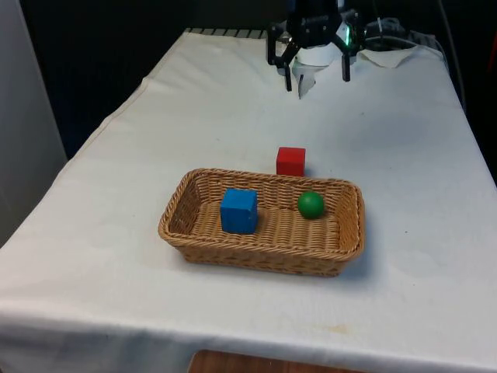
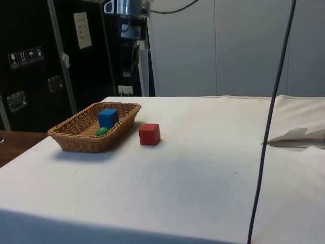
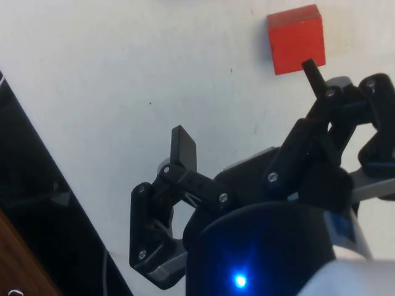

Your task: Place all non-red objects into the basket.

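A wicker basket (image 1: 178,203) (image 2: 71,137) sits in the middle of the table. Inside it lie a blue cube (image 1: 238,210) (image 2: 107,118) and a green ball (image 1: 311,205) (image 2: 102,131). A red cube (image 1: 290,161) (image 2: 149,134) (image 3: 296,38) rests on the cloth just outside the basket, on its far side. My gripper (image 1: 318,78) (image 3: 248,105) hangs high over the area near the red cube and the basket, open, with nothing between its fingers. It is well above the basket and the cubes.
A crumpled white sheet (image 2: 299,135) (image 1: 396,39) lies at the far end of the table near the robot. A black cable (image 2: 269,127) hangs down across the side view. The table's edge runs close by in the wrist view.
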You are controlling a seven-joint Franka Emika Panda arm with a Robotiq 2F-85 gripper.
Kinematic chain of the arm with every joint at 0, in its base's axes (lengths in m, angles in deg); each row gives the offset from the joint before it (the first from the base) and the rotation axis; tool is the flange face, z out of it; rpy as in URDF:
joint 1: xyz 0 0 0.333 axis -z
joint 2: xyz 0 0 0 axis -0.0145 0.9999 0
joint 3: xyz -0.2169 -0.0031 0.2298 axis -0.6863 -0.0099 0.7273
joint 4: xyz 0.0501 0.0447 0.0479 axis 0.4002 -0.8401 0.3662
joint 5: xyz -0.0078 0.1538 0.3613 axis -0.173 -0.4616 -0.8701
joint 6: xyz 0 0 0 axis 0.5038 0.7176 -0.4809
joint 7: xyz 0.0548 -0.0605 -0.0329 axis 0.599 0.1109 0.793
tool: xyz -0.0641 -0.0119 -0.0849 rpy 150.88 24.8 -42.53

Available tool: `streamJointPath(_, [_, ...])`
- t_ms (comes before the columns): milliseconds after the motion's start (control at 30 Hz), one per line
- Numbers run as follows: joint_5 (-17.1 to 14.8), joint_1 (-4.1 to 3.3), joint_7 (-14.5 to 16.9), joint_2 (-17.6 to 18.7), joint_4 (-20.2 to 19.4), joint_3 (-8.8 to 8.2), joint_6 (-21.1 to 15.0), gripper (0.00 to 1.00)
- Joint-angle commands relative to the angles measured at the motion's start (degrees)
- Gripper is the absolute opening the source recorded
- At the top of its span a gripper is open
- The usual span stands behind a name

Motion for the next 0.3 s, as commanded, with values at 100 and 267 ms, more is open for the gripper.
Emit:
streamJointPath(100, [0.74,-0.29,-0.17,-0.86,-1.15,0.34,-0.74,1.0])
streamJointPath(267, [0.0,-0.06,0.74,-1.26,-1.6,0.92,-0.23,1.0])
